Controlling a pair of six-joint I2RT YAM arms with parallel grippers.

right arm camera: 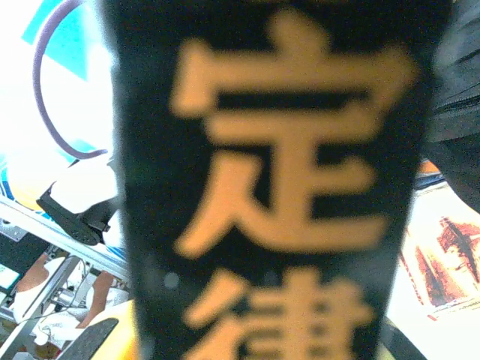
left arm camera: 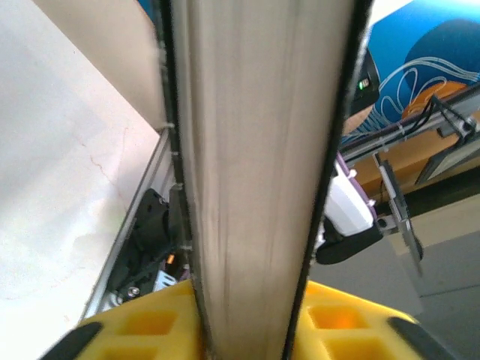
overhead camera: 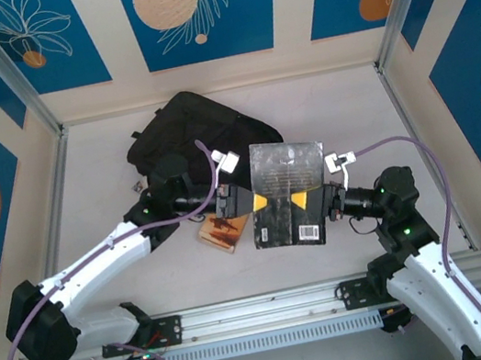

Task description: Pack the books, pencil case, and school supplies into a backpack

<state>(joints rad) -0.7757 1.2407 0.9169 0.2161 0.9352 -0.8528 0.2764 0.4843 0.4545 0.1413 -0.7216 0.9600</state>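
The left tool (overhead camera: 260,202) and right tool (overhead camera: 303,200) are each clamping an opposite edge of the large black yellow-marked paperback book (overhead camera: 287,167).

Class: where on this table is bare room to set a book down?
Bare: the far right, beside the soft black fabric backpack; the far left, along the wall. Crowded: centre, where left hand and right hand grip a large black book beside an orange paperback.
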